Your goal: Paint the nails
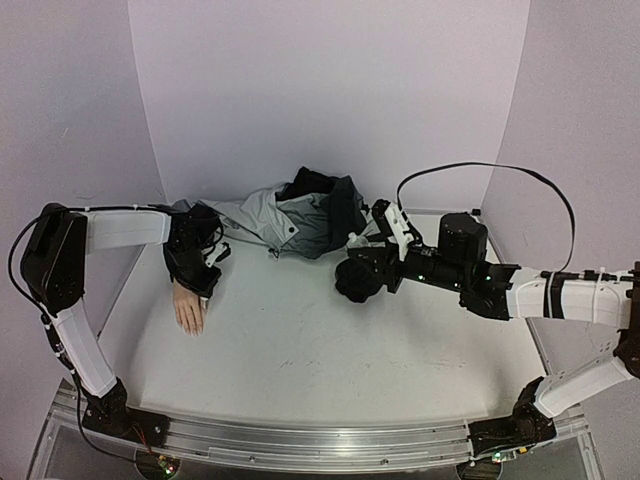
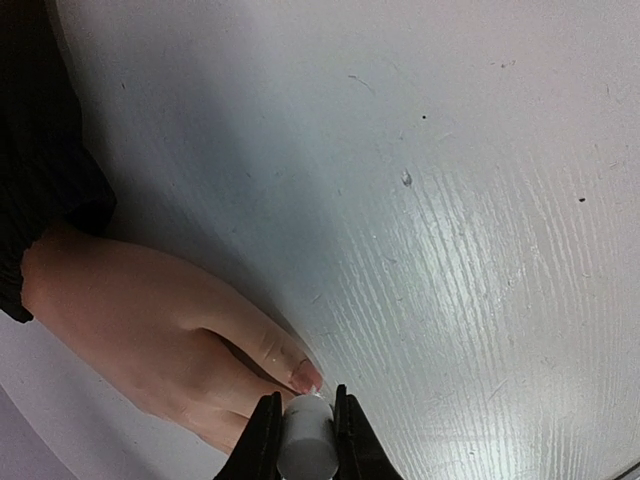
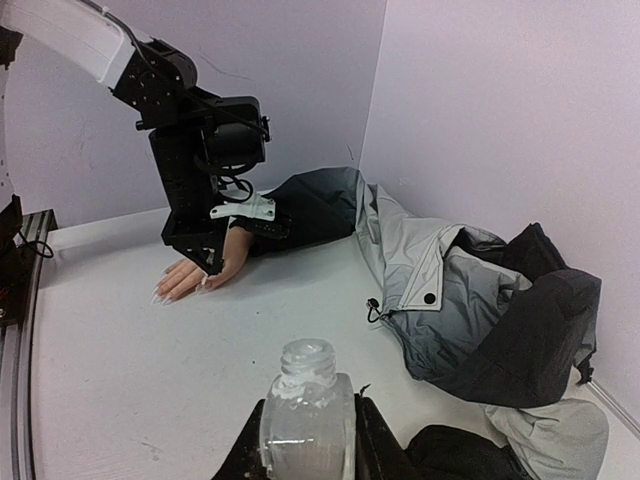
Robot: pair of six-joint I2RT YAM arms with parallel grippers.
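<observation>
The pale mannequin hand [image 1: 188, 308] lies palm down at the left of the table, its wrist in a dark sleeve. In the left wrist view the nail [image 2: 306, 375] of one digit of that hand [image 2: 130, 320] shows pinkish, right at my fingertips. My left gripper [image 2: 303, 405] is shut on a white cylindrical brush handle [image 2: 305, 445], whose tip sits at that nail. My right gripper [image 3: 307, 425] is shut on a small clear glass bottle [image 3: 307, 400], uncapped and upright, well to the right of the hand [image 3: 190, 275].
A grey-black jacket [image 1: 290, 215] lies crumpled along the back wall, one sleeve running to the hand. A dark part of it [image 3: 460, 455] lies close beside my right gripper. Pale lilac walls close in the table at the back and both sides.
</observation>
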